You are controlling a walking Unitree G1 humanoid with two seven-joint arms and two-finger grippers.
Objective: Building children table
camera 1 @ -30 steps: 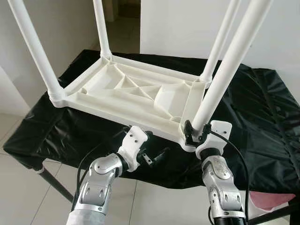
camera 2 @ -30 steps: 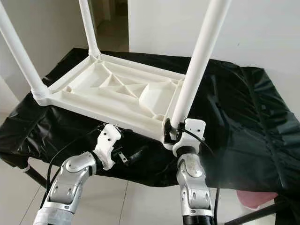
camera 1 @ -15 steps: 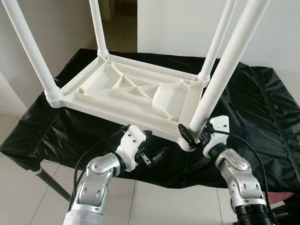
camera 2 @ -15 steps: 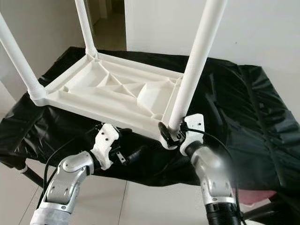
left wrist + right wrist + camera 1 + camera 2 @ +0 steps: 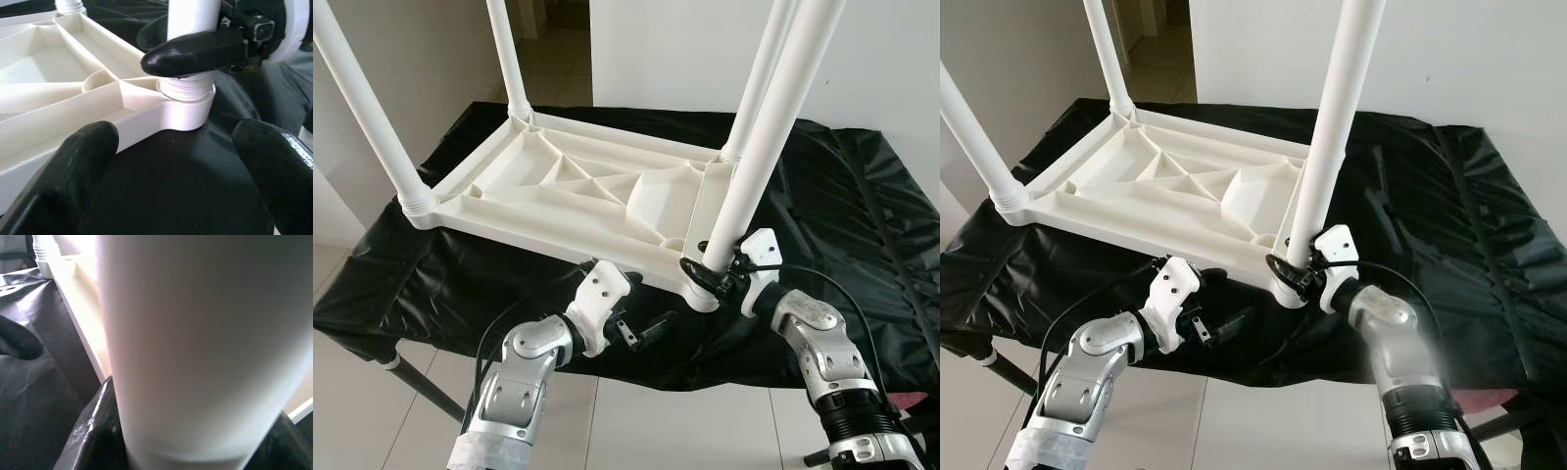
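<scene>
Left eye view: upturned white children table (image 5: 578, 191) sat on black-draped desk (image 5: 862, 245); right tool (image 5: 710, 277) clamped round near leg (image 5: 759, 166); left tool (image 5: 641, 331) spread apart, just beside.

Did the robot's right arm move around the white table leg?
Yes. The right gripper stays clamped on the leg, while its forearm swung out to the robot's right.

a room in a home, used as a makeshift assembly spot.

plain white walls (image 5: 685, 49) met a pale tiled floor (image 5: 636, 431), and a doorway (image 5: 548, 39) behind opened onto more tile. a folding table draped in a black sheet (image 5: 862, 215) served as the workbench, bearing an upturned white plastic children's table (image 5: 578, 191) with its legs standing upward.
</scene>
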